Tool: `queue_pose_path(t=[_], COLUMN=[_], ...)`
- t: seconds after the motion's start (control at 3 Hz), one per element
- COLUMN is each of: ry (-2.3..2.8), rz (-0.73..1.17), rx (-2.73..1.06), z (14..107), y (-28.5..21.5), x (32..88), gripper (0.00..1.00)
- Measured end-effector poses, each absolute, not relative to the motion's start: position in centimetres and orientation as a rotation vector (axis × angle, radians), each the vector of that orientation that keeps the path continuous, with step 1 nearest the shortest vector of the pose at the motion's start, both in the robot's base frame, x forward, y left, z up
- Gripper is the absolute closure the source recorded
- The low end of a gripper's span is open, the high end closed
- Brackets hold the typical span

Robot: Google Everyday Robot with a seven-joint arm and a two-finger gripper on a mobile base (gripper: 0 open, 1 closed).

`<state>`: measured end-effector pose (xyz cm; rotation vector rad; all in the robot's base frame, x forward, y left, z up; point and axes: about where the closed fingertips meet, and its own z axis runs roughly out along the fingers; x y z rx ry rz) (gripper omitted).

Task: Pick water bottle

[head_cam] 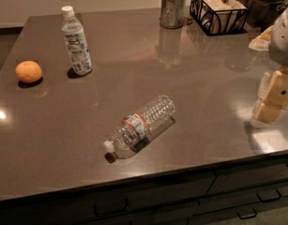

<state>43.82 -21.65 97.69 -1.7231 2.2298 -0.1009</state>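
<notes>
You see a dark countertop [204, 78] carrying every item. The water bottle [141, 125] lies on its side on it near the front edge, white cap pointing toward the near left. Reference all positions to this bottle. The wire basket [219, 11] sits far behind it to the right. The gripper [273, 100] hovers well to its right, apart from it; whether it is released or clenched cannot be told. A labelled bottle [76, 41] stands upright behind it to the left. A metal cup [173, 11] stands far behind it. An orange [28, 71] rests well to its left.
</notes>
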Motion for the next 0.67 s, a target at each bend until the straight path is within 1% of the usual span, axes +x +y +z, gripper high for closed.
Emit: queue_pose_path(t=[0.33, 0.67], ry=[2.23, 2.142], rz=[-0.101, -0.074], rx=[-1.723, -1.838], z=[97.7, 97.2], y=[-21.6, -19.1], x=[43.8, 44.7], gripper=[0.0, 0.0])
